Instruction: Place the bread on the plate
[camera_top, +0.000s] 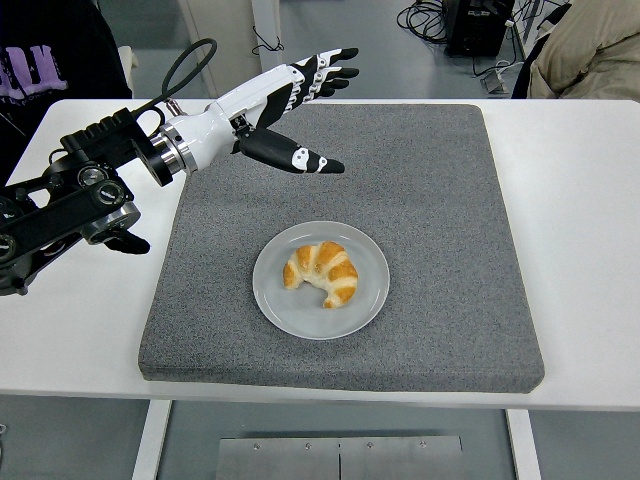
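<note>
On the gray plate (320, 320) you see the bread (322, 273). Your left hand (285, 100) is up above the mat (440, 200), fingers spread, holding nothing.

A golden curved croissant (322, 273) lies on a round grey plate (366, 300), which sits toward the near middle of a grey square felt mat (450, 200) on the white worktop (580, 200), with the left hand (285, 95) above the mat's far-left corner.

Bright, even overhead light; faint, soft shadows.
</note>
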